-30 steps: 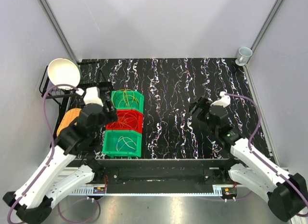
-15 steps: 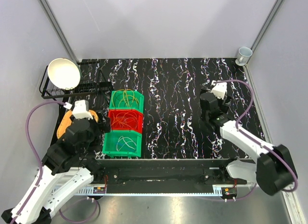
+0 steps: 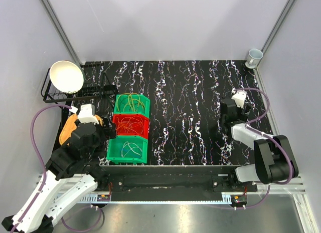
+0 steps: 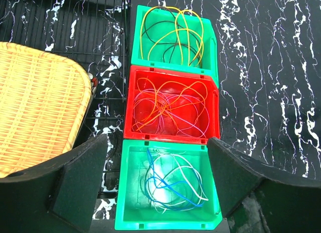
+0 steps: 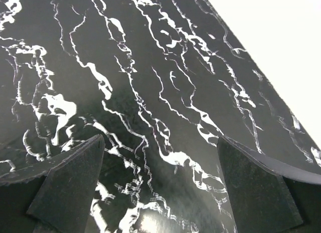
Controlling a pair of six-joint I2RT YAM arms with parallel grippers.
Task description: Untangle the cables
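Observation:
Three bins stand in a column at the table's left. The far green bin (image 3: 133, 103) (image 4: 173, 35) holds yellow and green cables (image 4: 173, 32). The red bin (image 3: 131, 125) (image 4: 135, 120) holds orange and pale cables (image 4: 170, 105). The near green bin (image 3: 128, 149) (image 4: 133, 193) holds blue and white cables (image 4: 173, 185). My left gripper (image 3: 104, 134) (image 4: 158, 185) is open and empty, above and just left of the bins. My right gripper (image 3: 224, 115) (image 5: 160, 185) is open and empty, low over bare table at the right.
A woven yellow basket (image 3: 67, 130) (image 4: 35, 102) lies left of the bins. A black wire rack (image 3: 75, 92) holding a white bowl (image 3: 66, 76) stands at the back left. A cup (image 3: 254, 56) sits at the back right corner. Grey walls enclose the table.
The left arm shifted slightly toward the near left. The right arm folded back to the right, its gripper moving from mid-table toward the right edge.

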